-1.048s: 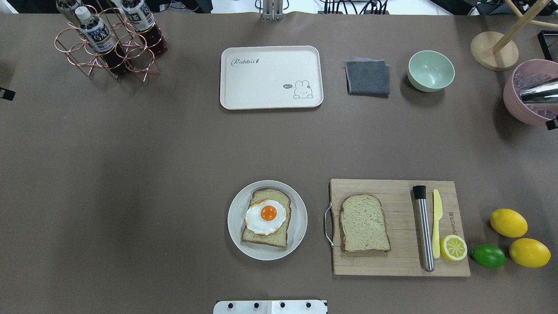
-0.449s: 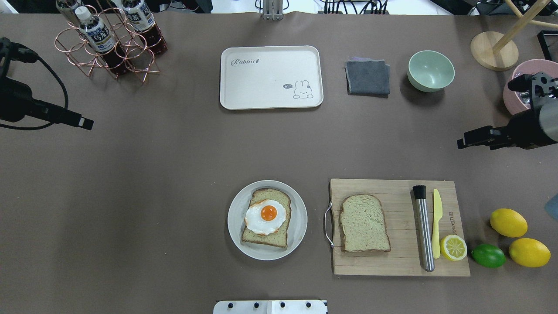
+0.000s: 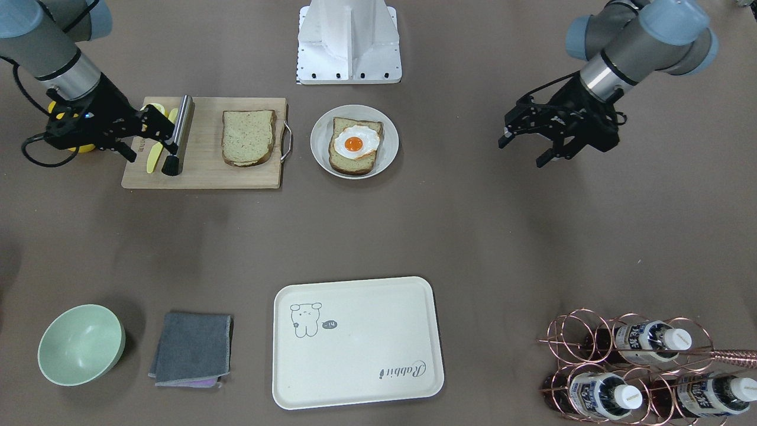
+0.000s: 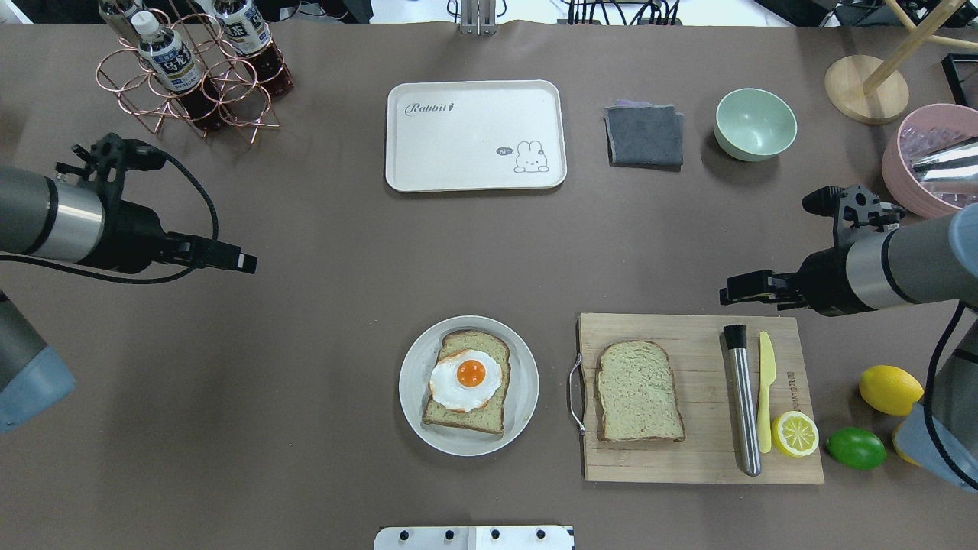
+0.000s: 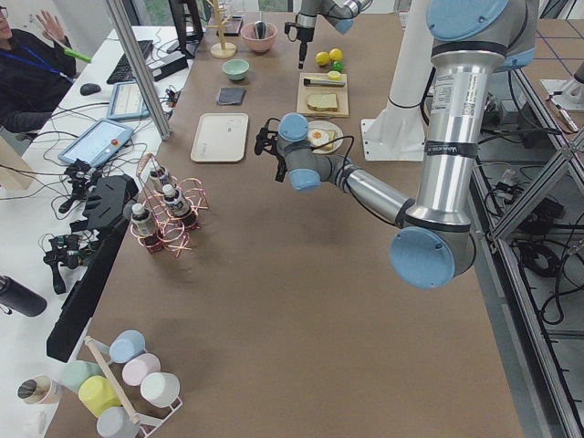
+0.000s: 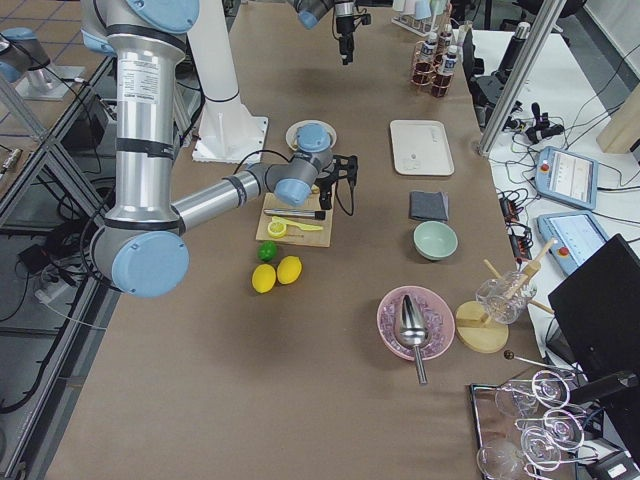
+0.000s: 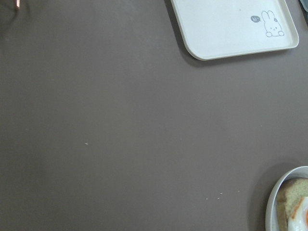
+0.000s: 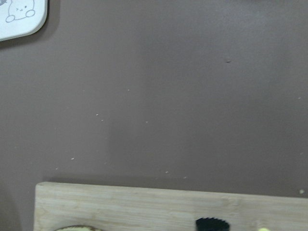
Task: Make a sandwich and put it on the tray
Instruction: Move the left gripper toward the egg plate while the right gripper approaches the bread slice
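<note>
so: left pincer (image 3: 520,153) & right pincer (image 3: 139,137) both apart, empty, above the surface. sandwich unbuilt: egg slice (image 4: 466,382), glossy yolk, on round white plate (image 4: 409,382); plain slice (image 4: 638,391), porous, brown crust, flat on wood board (image 4: 688,458). tray (image 4: 458,145), smooth cream rect., far side, well apart. judgement: nip plain slice by crust edges, lay square over egg.

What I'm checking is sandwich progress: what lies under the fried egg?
The fried egg rests on one bread slice, which lies on the round white plate. The egg covers the slice's middle, so that part cannot be seen.
</note>
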Motion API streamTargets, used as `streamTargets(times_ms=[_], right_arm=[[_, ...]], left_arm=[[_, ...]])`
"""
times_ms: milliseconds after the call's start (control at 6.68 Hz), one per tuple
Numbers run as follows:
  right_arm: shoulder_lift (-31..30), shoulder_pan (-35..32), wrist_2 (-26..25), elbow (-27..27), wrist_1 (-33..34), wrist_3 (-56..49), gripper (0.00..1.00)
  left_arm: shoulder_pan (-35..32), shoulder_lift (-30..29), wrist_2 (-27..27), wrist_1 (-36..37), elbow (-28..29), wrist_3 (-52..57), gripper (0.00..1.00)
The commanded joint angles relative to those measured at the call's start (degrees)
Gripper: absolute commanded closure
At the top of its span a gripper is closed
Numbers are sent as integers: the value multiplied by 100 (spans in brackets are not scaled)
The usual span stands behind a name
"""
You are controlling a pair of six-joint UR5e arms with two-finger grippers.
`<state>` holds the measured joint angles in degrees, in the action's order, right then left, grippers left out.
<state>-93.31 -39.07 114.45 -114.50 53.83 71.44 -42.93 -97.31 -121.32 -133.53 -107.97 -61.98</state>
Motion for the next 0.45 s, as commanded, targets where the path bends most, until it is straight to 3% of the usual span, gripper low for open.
streamTargets(times_ms=[0, 299], right_arm=[[146, 836, -719, -195, -30, 703, 1], [155, 1426, -1283, -161, -48, 899, 0]], left_arm=[[1080, -444, 1051, 11, -5, -830, 0], [1655, -813, 1687, 368, 4, -1149, 0]])
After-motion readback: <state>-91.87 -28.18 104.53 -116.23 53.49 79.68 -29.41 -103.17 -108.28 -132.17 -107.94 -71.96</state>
